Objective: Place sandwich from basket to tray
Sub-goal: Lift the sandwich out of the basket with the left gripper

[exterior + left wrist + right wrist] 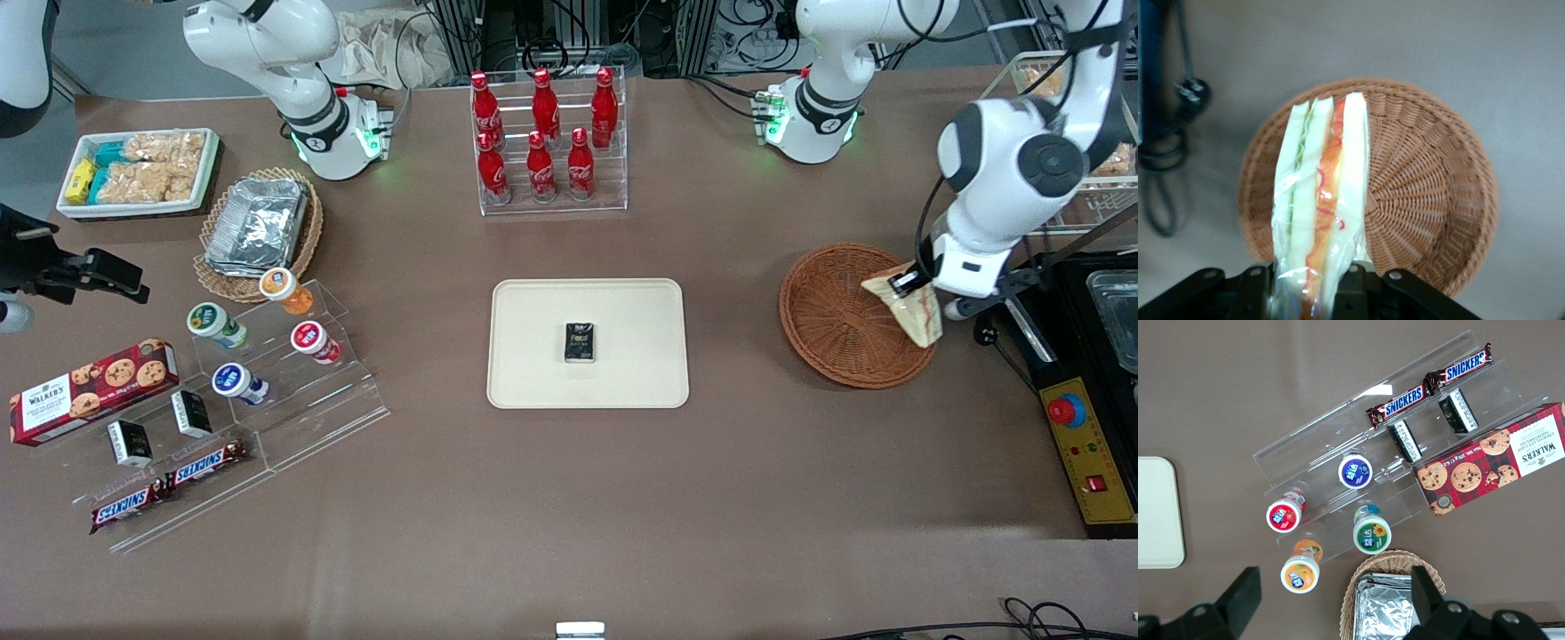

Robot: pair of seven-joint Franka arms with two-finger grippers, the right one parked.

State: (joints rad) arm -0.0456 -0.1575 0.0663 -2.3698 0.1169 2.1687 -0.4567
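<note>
The sandwich (1321, 200) is held clamped in the claw (909, 283), above the reddish-brown basket (836, 320), over the basket's edge toward the working arm's end of the counter (569, 516). In the wrist view it is seen edge-on, wrapped in clear film, with green and red-orange filling between pale bread layers; nothing else is seen in the basket.

The cream tray (533, 356) is well apart from the basket, at mid-counter. One small black packet (580, 343) is lying on it, near its middle. The stretch of counter between basket and tray is bare.

Farther from the front camera than the tray: a clear rack with six red cola bottles (542, 133).

Toward the parked arm's end: a clear stepped stand (293, 418) with four small lidded cups (258, 333), two small black packets (160, 428) and two Snickers bars (169, 484); one Sanmex cookie box (93, 389); a tan wicker basket of foil containers (258, 227); a white bin of snack packets (138, 172).

A black-and-yellow control box (1089, 444) is beside the basket at the working arm's end.
</note>
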